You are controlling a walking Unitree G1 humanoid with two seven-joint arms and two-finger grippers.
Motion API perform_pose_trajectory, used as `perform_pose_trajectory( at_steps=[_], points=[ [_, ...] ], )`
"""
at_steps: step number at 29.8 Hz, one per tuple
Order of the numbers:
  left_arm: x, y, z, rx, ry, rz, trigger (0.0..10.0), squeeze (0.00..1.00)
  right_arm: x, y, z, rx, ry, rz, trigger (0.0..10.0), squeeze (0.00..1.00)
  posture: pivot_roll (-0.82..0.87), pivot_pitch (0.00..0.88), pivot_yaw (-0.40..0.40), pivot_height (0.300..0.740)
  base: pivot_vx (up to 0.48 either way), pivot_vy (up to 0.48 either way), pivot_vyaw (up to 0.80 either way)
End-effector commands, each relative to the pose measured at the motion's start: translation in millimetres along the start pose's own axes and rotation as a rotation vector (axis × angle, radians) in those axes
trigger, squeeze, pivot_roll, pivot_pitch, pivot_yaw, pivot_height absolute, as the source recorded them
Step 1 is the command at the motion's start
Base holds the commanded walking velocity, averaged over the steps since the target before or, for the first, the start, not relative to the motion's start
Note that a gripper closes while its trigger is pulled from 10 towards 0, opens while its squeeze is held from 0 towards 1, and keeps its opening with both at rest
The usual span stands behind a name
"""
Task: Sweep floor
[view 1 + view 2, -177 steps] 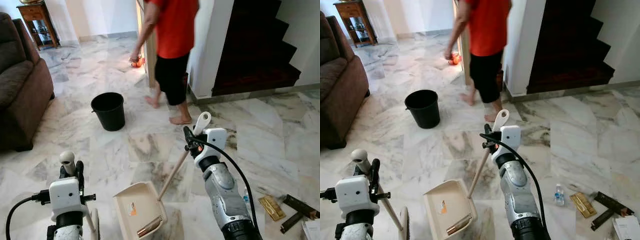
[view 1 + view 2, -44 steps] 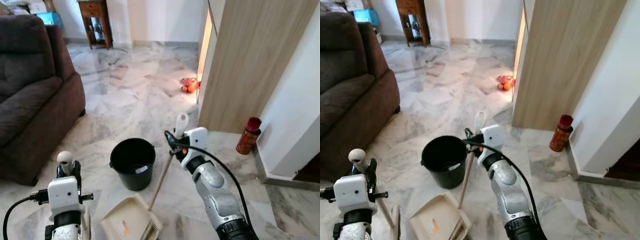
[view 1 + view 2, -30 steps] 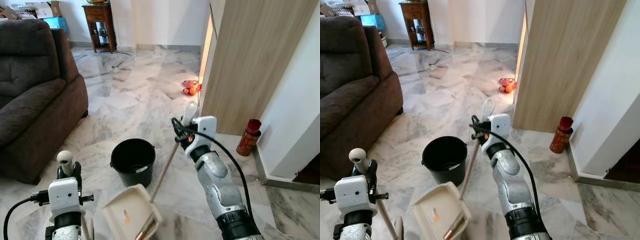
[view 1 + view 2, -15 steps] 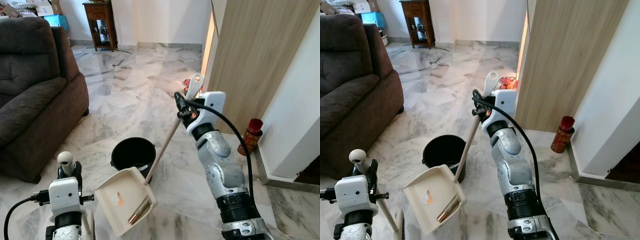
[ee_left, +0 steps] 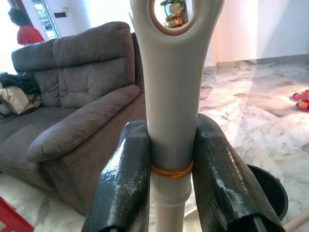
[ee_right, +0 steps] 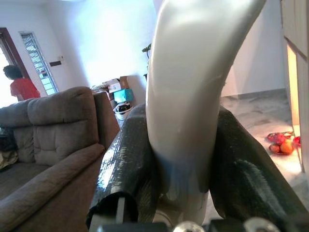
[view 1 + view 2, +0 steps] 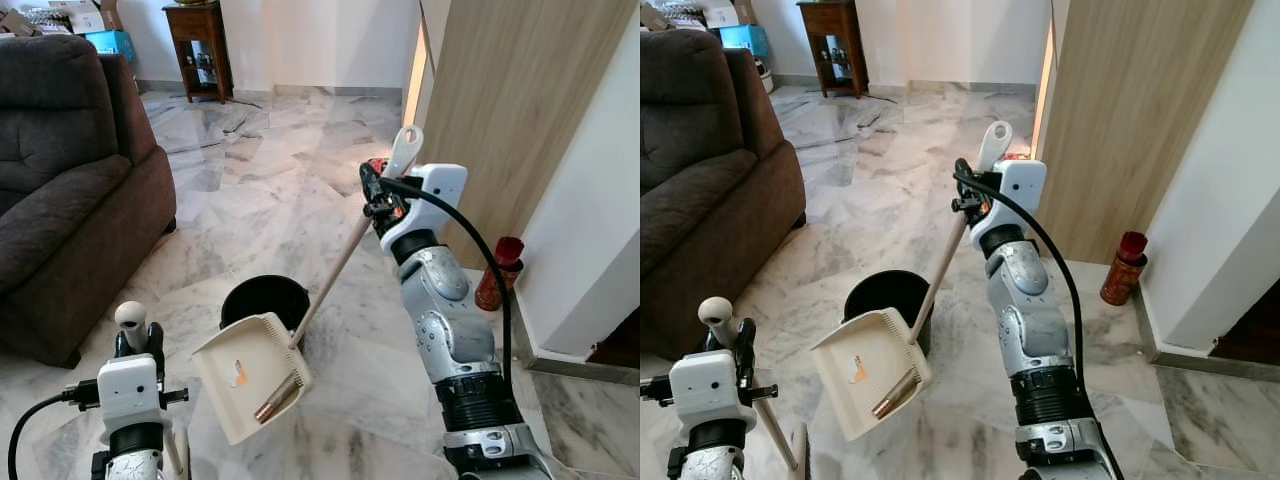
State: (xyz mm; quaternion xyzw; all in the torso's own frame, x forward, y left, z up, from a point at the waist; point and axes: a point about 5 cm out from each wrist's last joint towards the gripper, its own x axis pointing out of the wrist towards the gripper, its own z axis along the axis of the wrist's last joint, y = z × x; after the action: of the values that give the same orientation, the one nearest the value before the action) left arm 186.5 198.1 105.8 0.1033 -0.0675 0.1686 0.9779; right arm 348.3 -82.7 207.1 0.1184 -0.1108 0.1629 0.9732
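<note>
My right gripper [image 7: 378,196] is raised at chest height and shut on the long handle of a cream dustpan [image 7: 250,375]. The pan hangs tilted, off the floor, in front of a black bucket [image 7: 265,298] and overlapping its near rim. A bronze tube [image 7: 276,399] and an orange scrap [image 7: 237,378] lie in the pan. In the right wrist view the fingers [image 6: 128,164] clamp the pale handle [image 6: 186,96]. Low at the left, my left gripper [image 7: 140,345] is shut on the broom handle [image 5: 169,106], whose round knob [image 7: 130,314] sticks up.
A brown sofa [image 7: 60,180] fills the left side. A wood-panelled wall [image 7: 500,120] and a white wall stand to the right, with a red spray can [image 7: 497,272] at their foot. A wooden side table [image 7: 200,45] stands far back. A person in red [image 5: 26,31] is beyond the sofa.
My right arm has risen and lifted the dustpan off the floor, up against the bucket's near rim. The view came closer to the bucket. The left arm moved along at the same height.
</note>
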Motion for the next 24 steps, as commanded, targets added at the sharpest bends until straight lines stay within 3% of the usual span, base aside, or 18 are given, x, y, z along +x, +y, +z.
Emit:
perform_pose_trajectory(
  at_steps=[1, 10, 24],
  points=[
    [3.3, 2.7, 9, 0.009, -0.054, 0.009, 10.0, 0.0, 4.4, 7.7, 24, 0.024, -0.109, 0.023, 10.0, 0.0, -0.01, 0.0, 0.05, 0.74, 0.33, 0.0, 0.0],
    [3.1, 2.9, 9, 0.008, -0.052, 0.007, 10.0, 0.0, 6.6, 9.0, 37, 0.039, -0.172, 0.017, 10.0, 0.0, -0.01, 0.0, 0.05, 0.74, 0.375, 0.0, 0.0],
    [3.1, 2.9, 9, 0.01, -0.054, 0.008, 10.0, 0.0, 6.0, 11.7, 35, 0.04, -0.162, 0.03, 10.0, 0.0, 0.0, 0.0, 0.051, 0.74, 0.378, 0.0, 0.0]
  ],
)
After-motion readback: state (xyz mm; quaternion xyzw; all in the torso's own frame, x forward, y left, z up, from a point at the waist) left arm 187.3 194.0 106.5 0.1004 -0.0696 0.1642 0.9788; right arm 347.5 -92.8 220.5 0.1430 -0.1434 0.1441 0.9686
